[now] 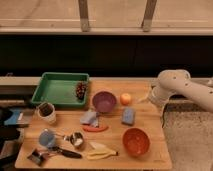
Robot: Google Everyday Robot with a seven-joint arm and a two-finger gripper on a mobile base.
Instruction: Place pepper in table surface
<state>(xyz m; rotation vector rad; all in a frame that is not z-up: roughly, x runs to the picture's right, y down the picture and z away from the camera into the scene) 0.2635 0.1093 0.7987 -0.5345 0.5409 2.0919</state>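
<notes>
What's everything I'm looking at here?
table surface: 1, light-brown wood, centre
tray: 1, green, back left
purple bowl: 1, purple, mid-back
orange-red bowl: 1, front right
orange fruit: 1, orange, right of purple bowl
pepper: 1, red-orange, lying mid-table
banana: 1, yellow, front edge
blue-grey blocks: 2, behind pepper
cup: 1, pale, left edge
small kitchenware: several, mixed, front left
arm: 1, white, right of table
end effector: 1, pale, over table's right back edge, empty

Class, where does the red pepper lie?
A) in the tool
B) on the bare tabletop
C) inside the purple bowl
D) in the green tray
B: the pepper lies flat on the table surface, while the tool hovers apart, near the table's right edge.
</notes>
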